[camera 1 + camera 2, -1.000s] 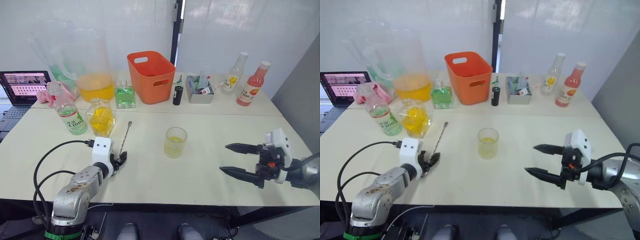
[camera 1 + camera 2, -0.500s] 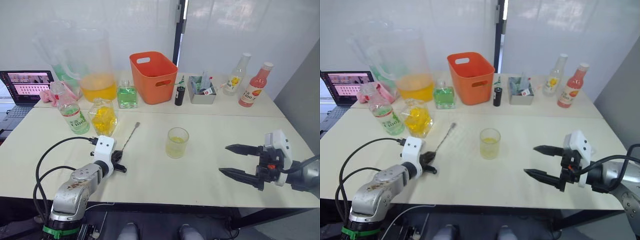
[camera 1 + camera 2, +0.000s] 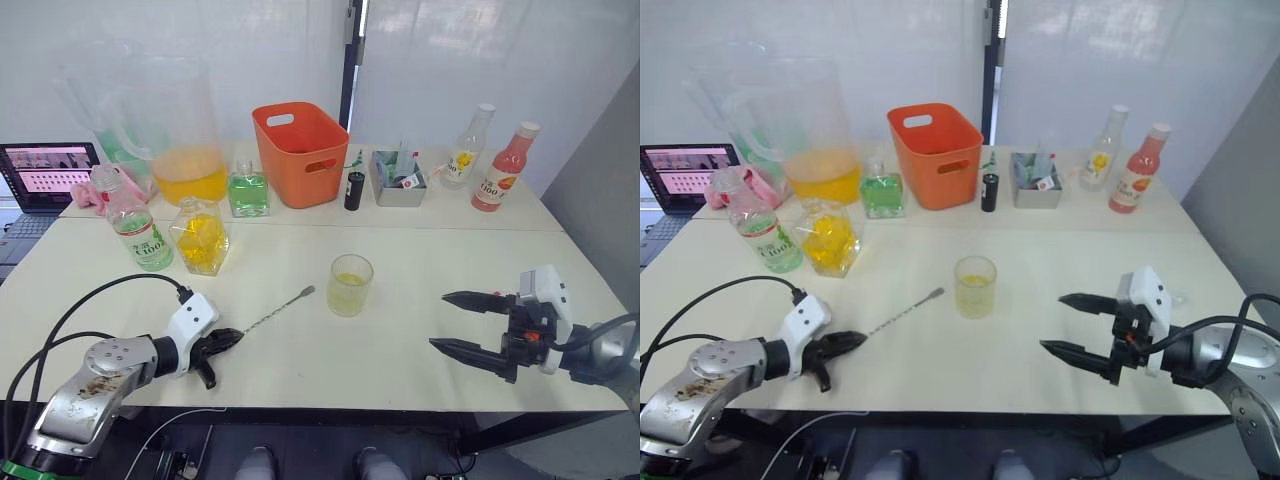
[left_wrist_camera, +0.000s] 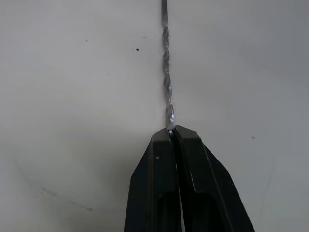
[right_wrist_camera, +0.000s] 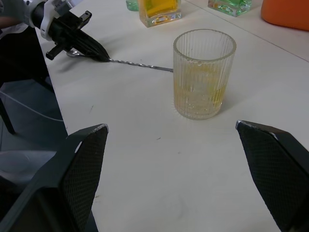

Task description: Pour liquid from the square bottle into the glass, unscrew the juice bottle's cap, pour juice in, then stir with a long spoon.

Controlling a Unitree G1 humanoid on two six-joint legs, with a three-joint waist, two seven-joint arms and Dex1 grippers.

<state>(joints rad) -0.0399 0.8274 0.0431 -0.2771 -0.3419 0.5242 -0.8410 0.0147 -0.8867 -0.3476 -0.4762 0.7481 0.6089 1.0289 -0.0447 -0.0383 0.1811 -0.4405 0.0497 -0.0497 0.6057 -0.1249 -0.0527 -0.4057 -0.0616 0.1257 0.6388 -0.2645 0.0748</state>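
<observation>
Pinching the long spoon [image 3: 274, 308] near its bowl end, the left gripper [image 3: 228, 337] has both black fingers pressed tight on the twisted metal stem, low over the table [image 3: 300, 360] near its front edge. The spoon angles away from the gripper toward the glass [image 3: 350, 285], handle end just short of it; looks like the far end is raised a bit off the surface, but that's hard to be sure of from here.

The glass stands upright mid-table with yellowish liquid about halfway up. The right gripper [image 3: 468, 323] sits well off to the right of it, fingers spread wide with nothing between them, pointed at the glass.

Further back on the left, the square bottle [image 3: 203, 236] with yellow liquid stands just beside the juice bottle [image 3: 137, 226] with the green label. Behind those are a big pitcher [image 3: 185, 135], a green flask [image 3: 249, 190] and an orange bin [image 3: 301, 153].
</observation>
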